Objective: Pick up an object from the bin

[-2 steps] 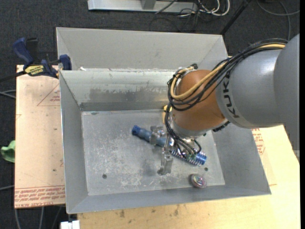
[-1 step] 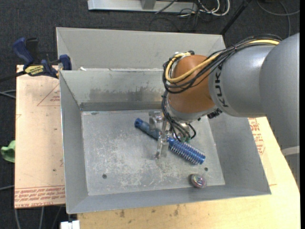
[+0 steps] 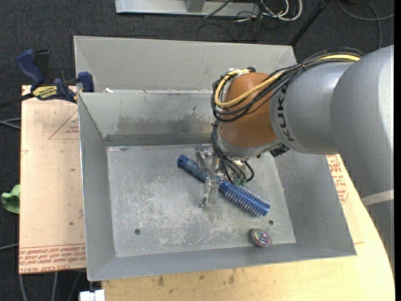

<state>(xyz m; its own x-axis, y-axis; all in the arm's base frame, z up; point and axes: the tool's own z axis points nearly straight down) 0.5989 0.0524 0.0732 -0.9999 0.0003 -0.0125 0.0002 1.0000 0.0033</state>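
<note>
The arm (image 3: 338,105) reaches in from the right, its orange-covered wrist (image 3: 247,115) bent downward, the gripper (image 3: 208,190) hanging below it, pointing down.

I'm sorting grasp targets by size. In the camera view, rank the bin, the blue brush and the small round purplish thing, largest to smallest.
1. Grey bin.
2. Blue brush, partly hidden behind the gripper.
3. Small round purplish thing, near the front wall.

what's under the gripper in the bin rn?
A blue hairbrush: its handle end shows up-left and its bristle head lower-right. The gripper covers its middle, so contact there can't be seen.
</note>
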